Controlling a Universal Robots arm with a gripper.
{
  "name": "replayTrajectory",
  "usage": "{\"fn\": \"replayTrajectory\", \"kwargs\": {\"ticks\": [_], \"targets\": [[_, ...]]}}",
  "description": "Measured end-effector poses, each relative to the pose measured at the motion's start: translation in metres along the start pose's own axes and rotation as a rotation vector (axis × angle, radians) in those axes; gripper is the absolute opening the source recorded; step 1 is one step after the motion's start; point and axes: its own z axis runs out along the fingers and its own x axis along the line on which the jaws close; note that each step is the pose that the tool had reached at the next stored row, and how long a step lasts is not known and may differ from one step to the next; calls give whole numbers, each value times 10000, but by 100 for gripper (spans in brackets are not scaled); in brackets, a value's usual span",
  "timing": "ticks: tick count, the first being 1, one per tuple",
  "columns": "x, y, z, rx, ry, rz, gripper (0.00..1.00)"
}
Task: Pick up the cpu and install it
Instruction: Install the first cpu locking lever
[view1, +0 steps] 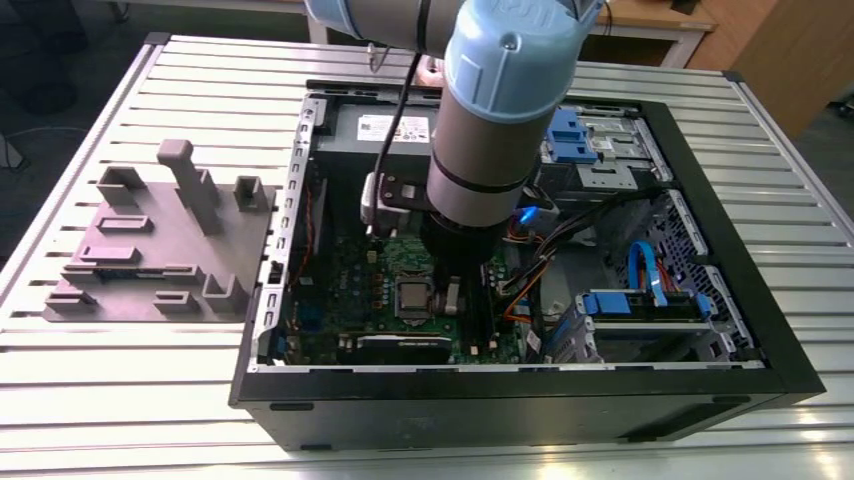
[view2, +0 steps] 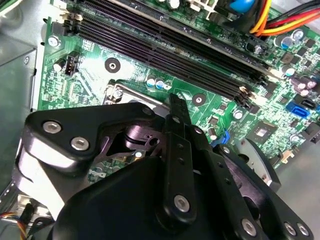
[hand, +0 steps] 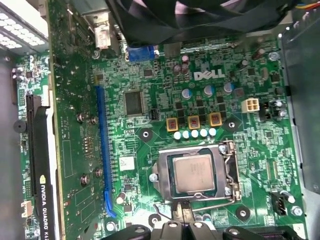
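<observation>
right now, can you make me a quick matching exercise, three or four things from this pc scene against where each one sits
Things:
1. cpu
2. grey stepped block
3. gripper
4. blue slot

Places:
A. on the slatted table, outside the case
B. in the motherboard socket
C. on the motherboard, beside the socket
D. just above the socket's edge

Pairs: 1-B, 2-A, 3-D, 4-C

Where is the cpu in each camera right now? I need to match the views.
Exterior view: the cpu lies in its socket on the green motherboard, beside the arm.
First wrist view: the cpu sits inside the socket frame.
Second wrist view: the gripper body covers the socket; I cannot make out the chip.
Shared landmark: the green motherboard.
</observation>
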Motion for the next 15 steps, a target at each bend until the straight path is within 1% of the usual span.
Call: {"fn": "replayTrajectory", "kwargs": {"ticks": [5,15], "targets": [[9,-2,37,5,3,-138,10],[13,-6,77,8,9,-239,10]]}}
